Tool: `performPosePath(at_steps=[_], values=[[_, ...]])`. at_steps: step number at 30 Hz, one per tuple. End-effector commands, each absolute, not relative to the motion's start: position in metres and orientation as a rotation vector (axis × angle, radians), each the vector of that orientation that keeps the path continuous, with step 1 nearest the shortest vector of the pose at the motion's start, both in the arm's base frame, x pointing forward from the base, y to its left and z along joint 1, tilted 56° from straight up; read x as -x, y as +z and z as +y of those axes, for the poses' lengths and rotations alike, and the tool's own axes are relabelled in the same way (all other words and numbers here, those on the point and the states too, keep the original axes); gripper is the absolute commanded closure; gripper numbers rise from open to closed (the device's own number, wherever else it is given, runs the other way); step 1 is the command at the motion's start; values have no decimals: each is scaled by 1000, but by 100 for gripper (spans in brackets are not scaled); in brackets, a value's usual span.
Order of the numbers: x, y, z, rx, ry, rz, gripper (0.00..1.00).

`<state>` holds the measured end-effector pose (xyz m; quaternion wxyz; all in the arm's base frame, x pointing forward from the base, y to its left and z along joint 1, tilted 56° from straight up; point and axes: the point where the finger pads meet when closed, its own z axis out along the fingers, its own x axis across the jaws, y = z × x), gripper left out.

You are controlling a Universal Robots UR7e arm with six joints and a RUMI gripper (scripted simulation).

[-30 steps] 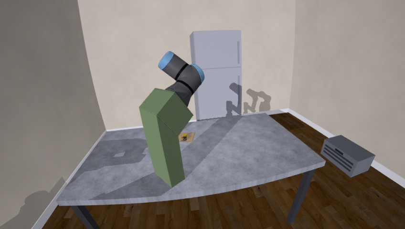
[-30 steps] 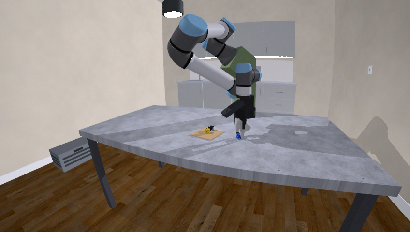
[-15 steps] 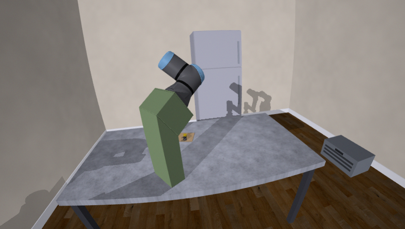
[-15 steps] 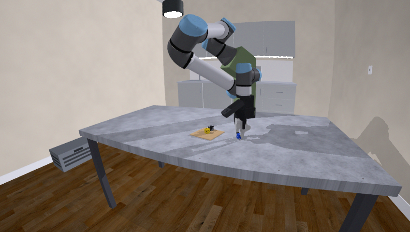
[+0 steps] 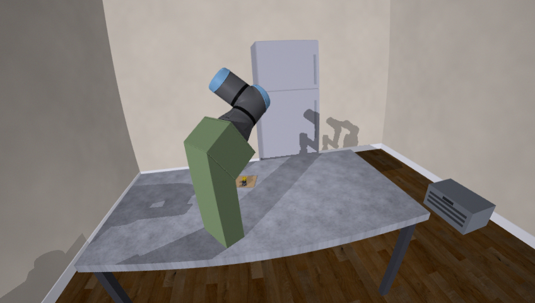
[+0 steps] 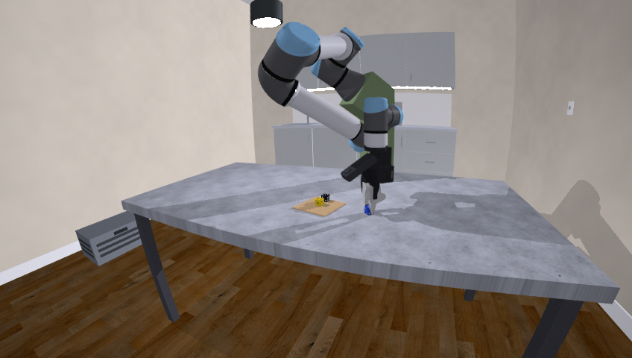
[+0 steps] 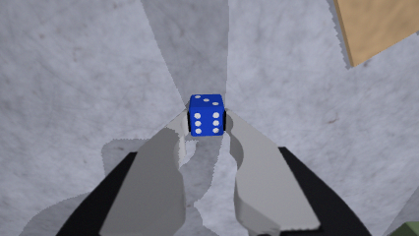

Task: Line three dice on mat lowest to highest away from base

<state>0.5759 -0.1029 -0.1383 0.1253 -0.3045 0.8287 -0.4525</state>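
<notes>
My gripper (image 7: 206, 110) is shut on the blue die (image 7: 207, 114), its two fingertip pads pressed against the die's left and right sides. The die rests on the grey table beside the mat; its face toward the wrist camera shows six pips. In the exterior view the gripper (image 6: 370, 204) stands upright over the blue die (image 6: 367, 209), to the right of the tan mat (image 6: 319, 207). A yellow die (image 6: 318, 202) and a black die (image 6: 326, 197) sit on the mat. In the top view the mat (image 5: 247, 181) shows with the yellow die (image 5: 243, 178) and the black die (image 5: 243, 183); the gripper is hidden behind the green block.
A corner of the mat (image 7: 376, 27) lies at the top right of the wrist view. A tall green block (image 5: 217, 180) stands at the robot's base. A fridge (image 5: 287, 97) stands behind the table and a grey box (image 5: 458, 205) lies on the floor.
</notes>
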Motion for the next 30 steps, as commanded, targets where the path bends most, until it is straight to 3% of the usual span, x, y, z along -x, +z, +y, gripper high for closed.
performPosePath(at_steps=[1, 30], values=[[-576, -138, -102, 887, -1318, 2413, 94], [-573, -134, -98, 887, -1318, 2413, 94]])
